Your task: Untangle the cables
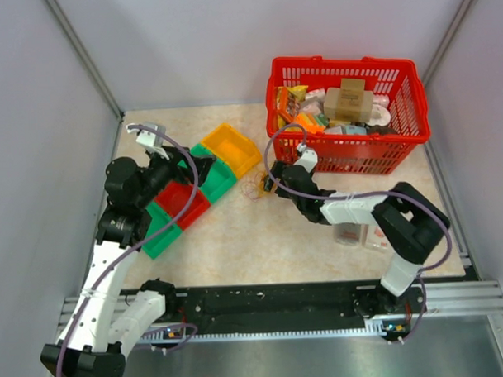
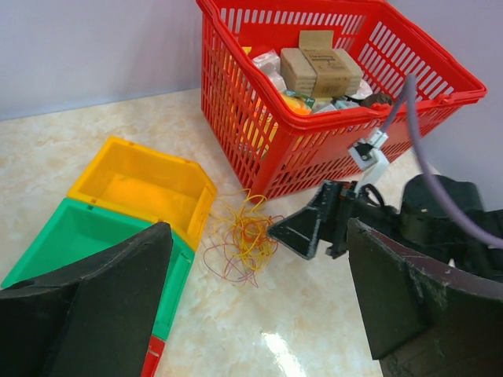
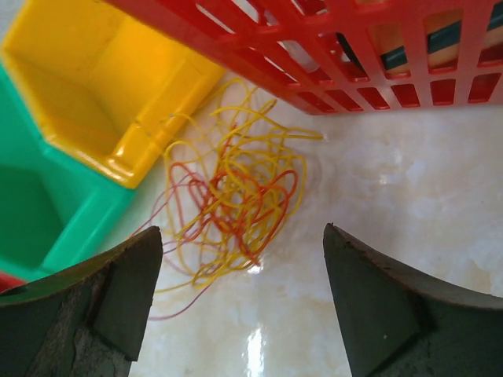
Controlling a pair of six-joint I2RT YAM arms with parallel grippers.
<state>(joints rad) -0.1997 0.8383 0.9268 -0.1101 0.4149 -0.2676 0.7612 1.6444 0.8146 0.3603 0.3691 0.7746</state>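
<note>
Right pincer: jaws spread wide, nothing held; low over the table, the tangle lying just ahead of the two fingertips and framed between them in its wrist view.
Left pincer: jaws likewise wide apart, empty; raised above the row of bins and facing the tangle and the basket.
Cables: small loose knot of very thin yellow, orange and reddish loops, flat on the table; just beside the yellow bin's corner and close under the basket's near wall. Neither pincer touches it. One reddish strand trails out toward the green bin.
Yellow bin: open-topped, at the end of the row nearest the basket.
Green bin: directly against the yellow bin, open-topped.
Red bin: further along the same row, partly under the left arm in the top view.
Red basket: lattice-walled, at the far right of the table, filled with cardboard boxes and packets.
Table: pale marbled surface with a glossy reflection near the tangle.
</note>
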